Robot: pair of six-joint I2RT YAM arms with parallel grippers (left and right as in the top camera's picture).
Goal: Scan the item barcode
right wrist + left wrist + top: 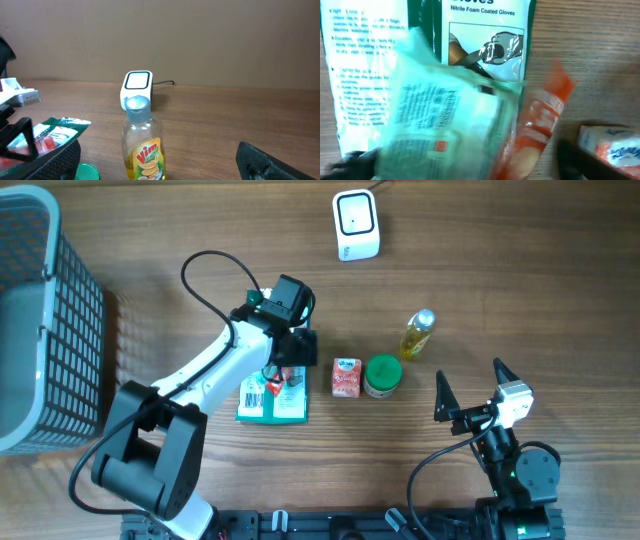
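The left gripper hangs with its fingers spread wide, and the clear printed packet lies blurred between them, directly beneath, gripped by neither, on top of the gloves package. The right gripper is also spread and holds nothing. The dish-soap bottle stands just ahead of it and the white scanner farther beyond.

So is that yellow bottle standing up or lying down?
Standing up: the right wrist view shows the bottle upright, cap on top.
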